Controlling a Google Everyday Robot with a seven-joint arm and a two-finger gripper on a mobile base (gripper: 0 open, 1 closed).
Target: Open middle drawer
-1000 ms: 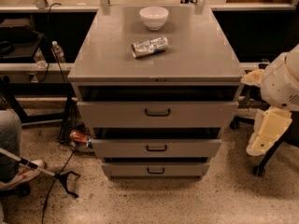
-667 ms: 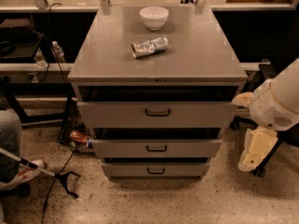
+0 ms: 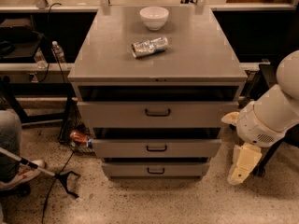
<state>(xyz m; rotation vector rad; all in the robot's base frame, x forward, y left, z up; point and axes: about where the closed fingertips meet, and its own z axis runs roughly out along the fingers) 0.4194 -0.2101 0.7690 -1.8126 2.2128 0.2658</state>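
The grey metal cabinet [image 3: 159, 59] has three drawers. The middle drawer [image 3: 187, 149] is the wide shallow one with a small dark centre handle [image 3: 156, 148], below the taller top drawer [image 3: 117, 115] and above the lowest drawer [image 3: 126, 170]. A dark gap shows above its front. My gripper [image 3: 240, 169] is cream-coloured and hangs pointing down near the floor, to the right of the cabinet at the height of the lowest drawer. It is apart from the middle drawer's handle and holds nothing that I can see.
A white bowl [image 3: 154, 17] and a crushed silver can [image 3: 149, 46] lie on the cabinet top. A drink can [image 3: 79, 136] lies in a wire basket at the cabinet's left. A person's leg [image 3: 11, 148] and a grabber stick [image 3: 42, 171] are at the far left. Cables hang at the left.
My arm and gripper have moved down and to the left, closer to the cabinet's lower right side. The drawers have not moved.
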